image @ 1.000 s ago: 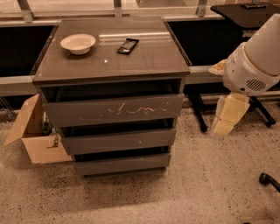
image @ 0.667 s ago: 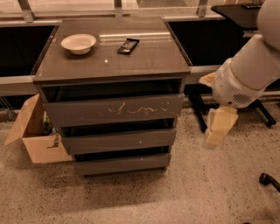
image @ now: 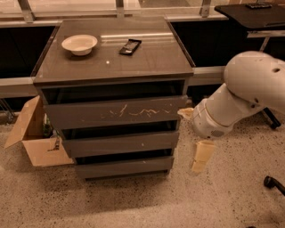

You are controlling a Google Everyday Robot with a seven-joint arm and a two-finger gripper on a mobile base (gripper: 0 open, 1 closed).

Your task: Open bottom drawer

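The bottom drawer (image: 124,167) is the lowest and narrowest of three dark grey-brown handleless fronts on a cabinet (image: 113,67); its front is plain. Above it are the mid-sized front (image: 120,144) and the widest front with white scratches (image: 116,113). My gripper (image: 201,156) hangs from the white arm (image: 240,98) to the right of the cabinet, beside the right end of the middle drawer, a short gap away and above the floor.
A white bowl (image: 79,44) and a black flat object (image: 129,46) lie on the cabinet top. An open cardboard box (image: 33,133) stands on the floor left of the cabinet. A black table (image: 249,13) is at the back right, and a caster (image: 271,182) is at the right edge.
The arm has swung left and down, bringing the gripper closer to the cabinet's right side and lower, level with the middle drawer. The drawers have not moved.
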